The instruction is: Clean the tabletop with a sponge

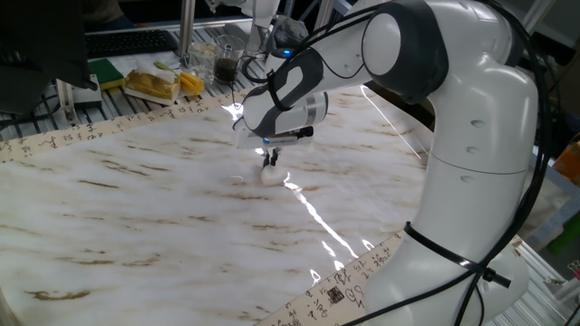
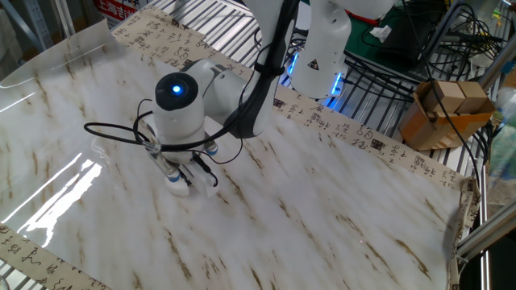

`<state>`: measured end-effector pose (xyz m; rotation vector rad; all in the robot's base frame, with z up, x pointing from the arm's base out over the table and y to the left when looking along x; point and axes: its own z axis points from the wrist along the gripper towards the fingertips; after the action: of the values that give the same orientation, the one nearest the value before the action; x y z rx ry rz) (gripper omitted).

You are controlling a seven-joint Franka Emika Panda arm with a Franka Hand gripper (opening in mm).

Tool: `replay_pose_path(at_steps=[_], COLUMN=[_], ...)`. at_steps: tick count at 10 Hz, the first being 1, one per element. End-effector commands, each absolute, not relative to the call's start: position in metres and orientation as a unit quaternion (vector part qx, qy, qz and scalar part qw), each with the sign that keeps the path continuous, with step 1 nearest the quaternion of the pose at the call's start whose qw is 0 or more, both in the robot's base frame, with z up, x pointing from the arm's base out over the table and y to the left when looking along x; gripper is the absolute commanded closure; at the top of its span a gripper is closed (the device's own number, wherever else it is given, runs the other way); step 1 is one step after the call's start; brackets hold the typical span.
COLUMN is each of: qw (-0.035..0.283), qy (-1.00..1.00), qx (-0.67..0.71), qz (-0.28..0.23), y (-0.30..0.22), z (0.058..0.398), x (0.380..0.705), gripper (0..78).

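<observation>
The tabletop (image 1: pixel 163 217) is a glossy white marble-patterned surface with brown veins and a beige border with black characters; it also shows in the other fixed view (image 2: pixel 322 201). The sponge (image 1: pixel 270 177) is a small white block pressed on the marble. My gripper (image 1: pixel 270 165) points straight down and is shut on the sponge. In the other fixed view the gripper (image 2: pixel 179 180) holds the sponge (image 2: pixel 179 189) against the surface, mostly hidden under the wrist.
Clutter stands beyond the far border: a green and yellow item (image 1: pixel 109 72), a food packet (image 1: pixel 152 85) and jars (image 1: pixel 227 65). A cardboard box (image 2: pixel 443 113) and cables sit off the table. The robot base (image 2: pixel 322 48) stands at the table's edge.
</observation>
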<state>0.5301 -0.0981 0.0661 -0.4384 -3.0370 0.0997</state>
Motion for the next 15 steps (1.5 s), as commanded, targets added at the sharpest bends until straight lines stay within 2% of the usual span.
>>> replay_pose_path(at_steps=[1, 9, 15], qw=[0.036, 0.035, 0.029], qy=[-0.987, -0.986, -0.995], qx=[-0.156, -0.164, -0.094], qz=[0.024, 0.021, 0.021], y=[-0.0855, -0.0829, -0.0829], z=[0.0636, 0.0640, 0.0640], x=[0.5321, 0.5306, 0.5306], gripper=[76.4, 76.4, 76.4])
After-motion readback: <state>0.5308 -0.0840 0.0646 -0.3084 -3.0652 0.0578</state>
